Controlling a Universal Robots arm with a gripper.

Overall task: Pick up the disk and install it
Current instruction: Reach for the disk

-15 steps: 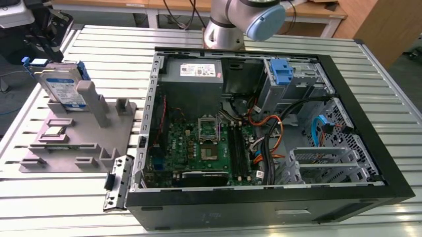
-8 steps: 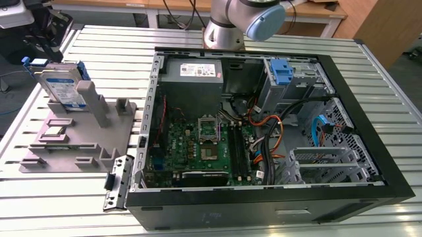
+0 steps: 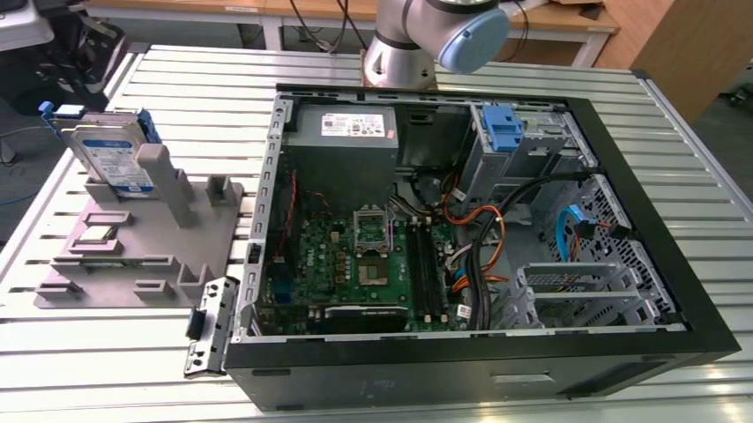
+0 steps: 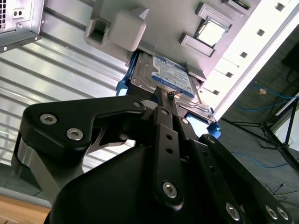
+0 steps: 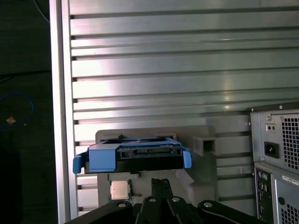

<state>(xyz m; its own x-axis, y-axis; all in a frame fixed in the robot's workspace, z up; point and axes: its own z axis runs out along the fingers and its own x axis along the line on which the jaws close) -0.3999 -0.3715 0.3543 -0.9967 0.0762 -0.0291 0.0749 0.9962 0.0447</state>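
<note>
Your jaws, closed and empty, point at the disk point(image 4: 161, 74), propped upright in its grey holder point(image 3: 141, 256), presumably for easy gripping.

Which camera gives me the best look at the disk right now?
The second wrist view: the disk shows its labelled face and blue rails up close, though the gripper covers part. The first wrist view shows it edge-on; the exterior view shows it upright in the grey holder at its left.
</note>
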